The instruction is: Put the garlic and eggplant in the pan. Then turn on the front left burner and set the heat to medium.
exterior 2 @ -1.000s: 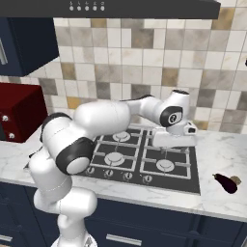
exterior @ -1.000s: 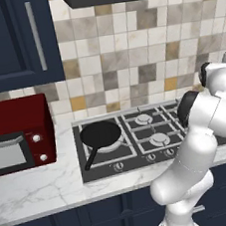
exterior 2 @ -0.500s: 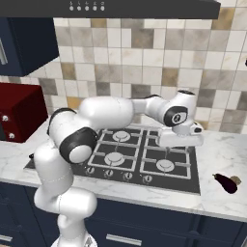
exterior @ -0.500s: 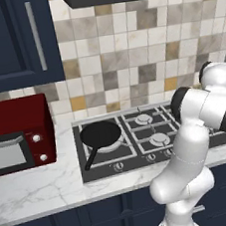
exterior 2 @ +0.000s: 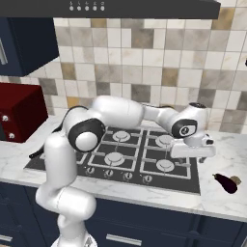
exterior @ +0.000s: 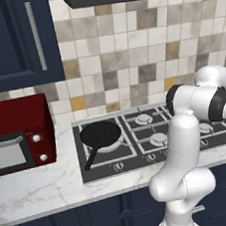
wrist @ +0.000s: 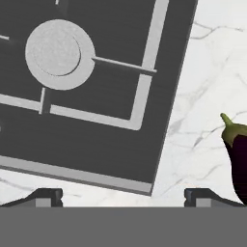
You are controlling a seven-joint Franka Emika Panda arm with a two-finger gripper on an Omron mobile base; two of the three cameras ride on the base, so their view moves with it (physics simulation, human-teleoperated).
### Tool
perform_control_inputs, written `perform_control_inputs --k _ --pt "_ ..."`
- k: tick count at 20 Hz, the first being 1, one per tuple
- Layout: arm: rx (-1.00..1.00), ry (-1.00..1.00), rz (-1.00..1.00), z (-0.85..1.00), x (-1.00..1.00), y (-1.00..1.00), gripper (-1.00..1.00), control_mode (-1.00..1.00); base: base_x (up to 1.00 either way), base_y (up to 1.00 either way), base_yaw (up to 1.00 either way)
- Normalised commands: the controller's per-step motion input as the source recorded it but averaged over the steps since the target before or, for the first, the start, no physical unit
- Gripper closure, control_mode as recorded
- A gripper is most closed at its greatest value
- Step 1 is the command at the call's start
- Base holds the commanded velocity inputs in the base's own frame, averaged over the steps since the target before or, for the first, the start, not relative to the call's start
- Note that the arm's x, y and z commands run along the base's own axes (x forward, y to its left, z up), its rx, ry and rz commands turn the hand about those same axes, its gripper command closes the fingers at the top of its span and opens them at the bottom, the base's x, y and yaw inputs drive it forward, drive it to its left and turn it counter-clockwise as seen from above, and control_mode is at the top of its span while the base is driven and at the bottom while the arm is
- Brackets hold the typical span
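Along the marble counter right of the stove, the eggplant lies with the garlic right beside it, near the front edge. Just left of it and above the stove's right rim hangs the gripper, jaws spread wide and empty; the hand view puts the eggplant beside the right fingertip. Farther left, the pan sits on the front left burner, handle toward the counter front. A red microwave stands beyond, with the tiled backsplash behind.
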Motion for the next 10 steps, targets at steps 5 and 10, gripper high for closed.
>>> perform_control_inputs --k 5,10 --pt "0.00 0.00 -0.06 -0.14 0.00 -0.60 -1.00 -1.00 0.00 0.00 0.00" --pt "0.00 0.00 -0.02 -0.17 0.00 -0.44 -1.00 -1.00 0.00 0.00 0.00"
